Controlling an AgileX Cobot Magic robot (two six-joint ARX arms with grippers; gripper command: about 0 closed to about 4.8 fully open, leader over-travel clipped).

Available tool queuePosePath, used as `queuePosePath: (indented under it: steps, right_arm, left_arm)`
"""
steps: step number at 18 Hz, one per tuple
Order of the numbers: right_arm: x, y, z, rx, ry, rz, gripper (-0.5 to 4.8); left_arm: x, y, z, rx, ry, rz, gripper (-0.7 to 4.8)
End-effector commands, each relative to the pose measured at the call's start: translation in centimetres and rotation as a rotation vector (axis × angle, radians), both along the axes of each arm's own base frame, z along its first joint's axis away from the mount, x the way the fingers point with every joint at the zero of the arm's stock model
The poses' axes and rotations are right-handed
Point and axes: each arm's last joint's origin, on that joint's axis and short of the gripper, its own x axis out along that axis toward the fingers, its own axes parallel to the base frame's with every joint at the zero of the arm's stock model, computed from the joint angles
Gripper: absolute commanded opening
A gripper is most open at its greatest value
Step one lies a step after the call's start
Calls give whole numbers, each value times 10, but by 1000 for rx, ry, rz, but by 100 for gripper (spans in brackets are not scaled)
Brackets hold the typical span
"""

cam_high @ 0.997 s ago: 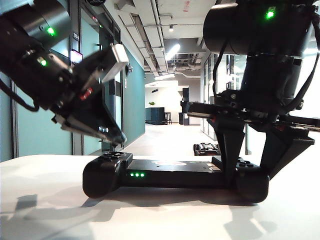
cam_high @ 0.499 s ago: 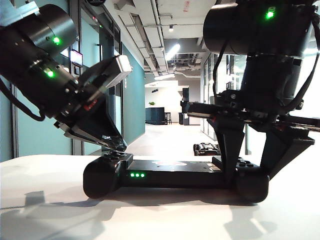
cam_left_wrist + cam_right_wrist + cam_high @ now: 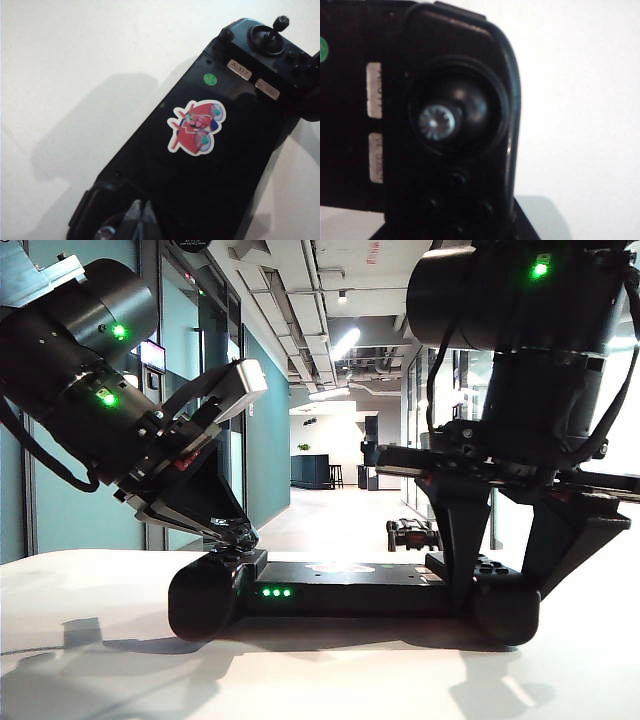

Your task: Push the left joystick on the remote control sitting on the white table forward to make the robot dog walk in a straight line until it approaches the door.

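Lying across the middle of the exterior view, the remote control sits flat on the white table, a wide black handset with three green lights on its front edge. Its left bulbous end is at lower centre-left of the frame, its right end at lower right.

From the upper left, the left gripper slants down onto the top of the controller's left end. Its fingertips are drawn close together with only a thin slit between them, as the left wrist view shows at its bottom edge. They rest right at the spot where the left joystick stands; only a small ridged cap shows just beside the fingertips, and I cannot tell whether the tips press the stick or merely touch it.

On the right, the right gripper comes straight down, its two fingers straddling the controller's right end, one on each side, gripping that end. The right wrist view looks down on that end, with the right joystick seen from above and small round buttons below it.

A reddish sticker sits on the flat middle bar.

Far down the corridor, at centre right behind the controller, the robot dog stands on the floor, small and dark.
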Motion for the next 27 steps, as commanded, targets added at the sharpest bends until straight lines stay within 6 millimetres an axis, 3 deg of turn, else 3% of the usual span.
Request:
queuePosePath:
  steps: [1, 27]
  right_arm:
    - [1, 2, 4, 35, -9, 4, 76]
    - [1, 2, 4, 33, -11, 3, 76]
  left_arm:
    - [1, 0, 0, 7, -6, 10, -6]
    - [0, 0, 2, -18, 26, 24, -6]
